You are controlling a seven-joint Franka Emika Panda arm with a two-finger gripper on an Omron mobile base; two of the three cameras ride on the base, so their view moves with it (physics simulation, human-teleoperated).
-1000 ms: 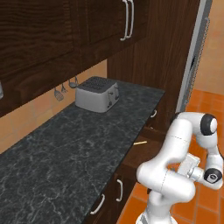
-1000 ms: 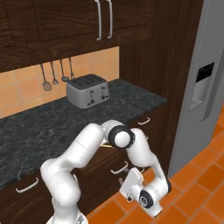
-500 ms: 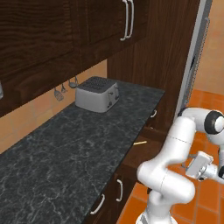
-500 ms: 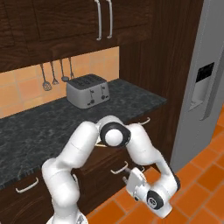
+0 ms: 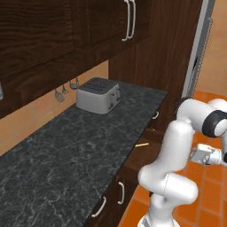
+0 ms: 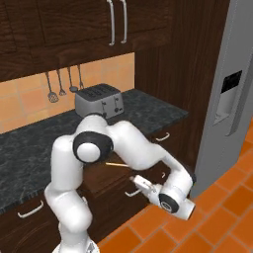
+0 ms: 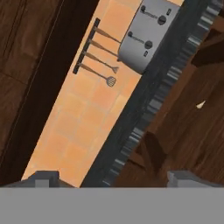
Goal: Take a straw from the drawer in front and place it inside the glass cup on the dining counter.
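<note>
The drawer [image 6: 101, 174] under the black counter stands pulled open. A thin pale straw [image 6: 117, 164] lies in it, one end poking over the side; from the left it shows as the straw [image 5: 142, 144] in the drawer [image 5: 141, 156]. My gripper [image 6: 143, 184] hangs in front of the drawer, above the level of the straw and apart from it, jaws wide open and empty. Seen from the left, the gripper [image 5: 196, 154] is to the right of the drawer. In the hand view the fingertips [image 7: 43, 176] stand far apart, with a pale straw tip [image 7: 201, 104] on the drawer wood. The glass cup and dining counter are out of view.
A silver toaster [image 5: 97, 95] sits on the black speckled counter [image 5: 66, 150], with utensils [image 6: 62, 84] hanging on the orange tiled wall. Dark cupboards [image 6: 113, 22] hang above. A steel fridge [image 6: 234, 94] stands to the right. Orange floor tiles [image 6: 212, 222] lie behind the arm.
The arm's elbow has swung left in the right base view and the hand has risen a little in front of the drawer. The jaws have opened slightly wider.
</note>
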